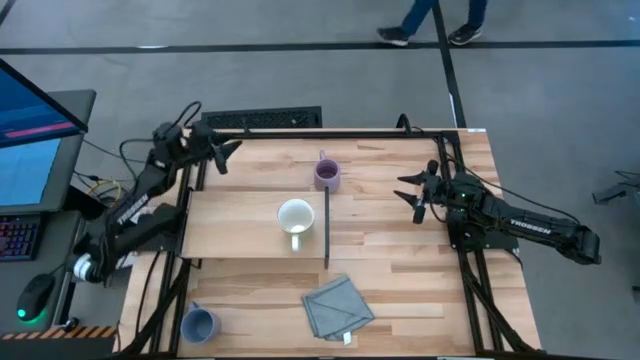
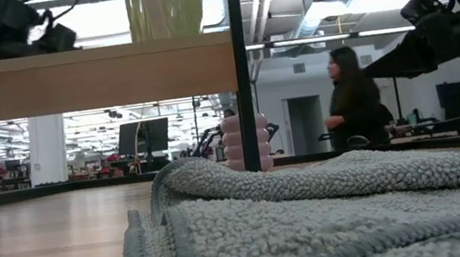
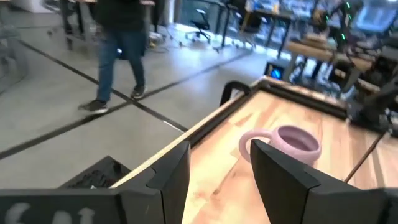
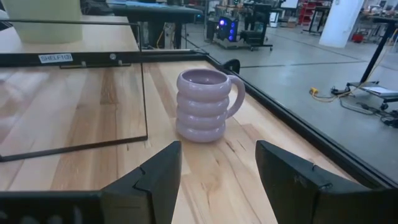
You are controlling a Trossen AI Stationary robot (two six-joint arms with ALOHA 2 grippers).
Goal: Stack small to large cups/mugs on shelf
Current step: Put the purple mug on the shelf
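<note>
The white mug (image 1: 296, 221) stands upright on the light wood shelf (image 1: 240, 222), close to the shelf's thin dark upright panel (image 1: 327, 225). The purple ribbed mug (image 1: 326, 174) stands on the tabletop beyond the panel, near the far edge; it also shows in the right wrist view (image 4: 202, 104) and the left wrist view (image 3: 287, 144). The blue-grey mug (image 1: 199, 324) stands at the near left corner. My left gripper (image 1: 229, 152) is open at the far left, above the table. My right gripper (image 1: 412, 190) is open, right of the purple mug, facing it.
A grey-blue cloth (image 1: 337, 307) lies folded on the tabletop near the front edge; it fills the low view (image 2: 332, 213). A black frame (image 1: 300, 132) runs round the table. A person (image 2: 355, 106) walks past the far side.
</note>
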